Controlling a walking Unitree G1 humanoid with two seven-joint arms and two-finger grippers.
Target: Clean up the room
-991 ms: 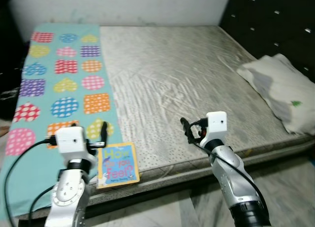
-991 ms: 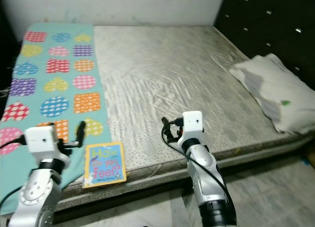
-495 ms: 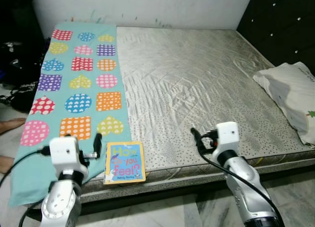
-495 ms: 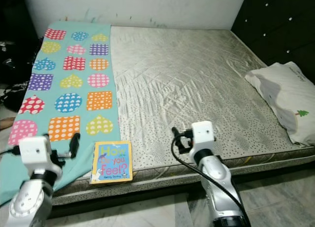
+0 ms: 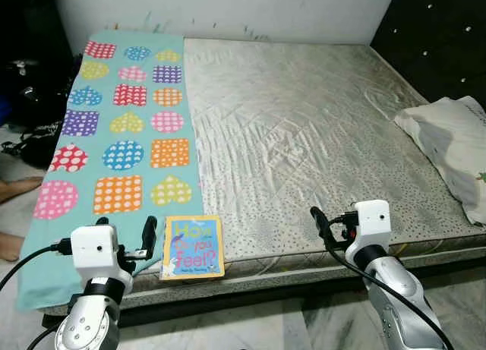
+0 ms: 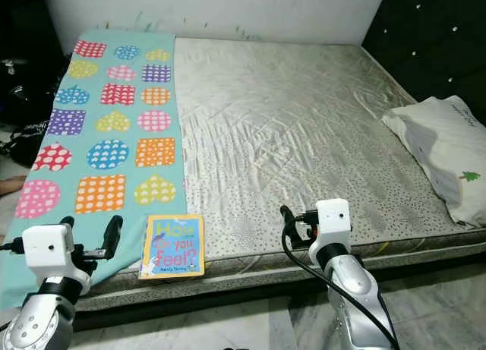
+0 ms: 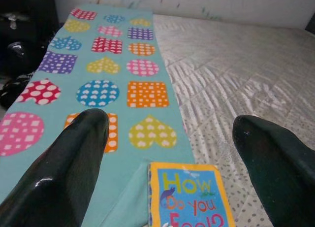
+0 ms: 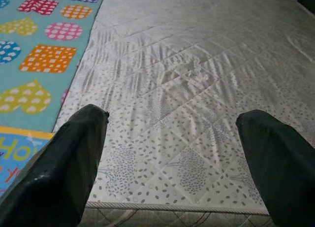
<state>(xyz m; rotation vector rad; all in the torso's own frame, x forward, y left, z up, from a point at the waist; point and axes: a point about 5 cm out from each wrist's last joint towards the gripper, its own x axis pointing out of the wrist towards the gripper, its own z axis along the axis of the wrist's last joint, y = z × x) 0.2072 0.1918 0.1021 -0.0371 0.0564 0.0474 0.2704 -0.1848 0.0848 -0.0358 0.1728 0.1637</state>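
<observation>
A picture book (image 5: 193, 247) titled "How Do You Feel?" lies flat at the bed's front edge, half on a teal blanket (image 5: 121, 122) printed with colourful hearts, circles and squares. My left gripper (image 7: 170, 121) hovers open just left of the book (image 7: 189, 197), with nothing between its fingers. My right gripper (image 8: 172, 116) is open and empty over the silvery mattress (image 5: 304, 122) near the front edge, well right of the book. A white pillow (image 5: 452, 149) rests at the bed's right side.
Black bags (image 5: 30, 99) sit on the floor left of the bed, and a person's foot (image 5: 15, 189) shows there. A dark padded headboard (image 5: 440, 39) stands on the right, a white wall behind. Marble floor (image 5: 304, 327) runs along the bed's front.
The whole picture has shifted: the camera has turned to the left. The book, blanket and pillow lie as before. Both grippers stay open and empty.
</observation>
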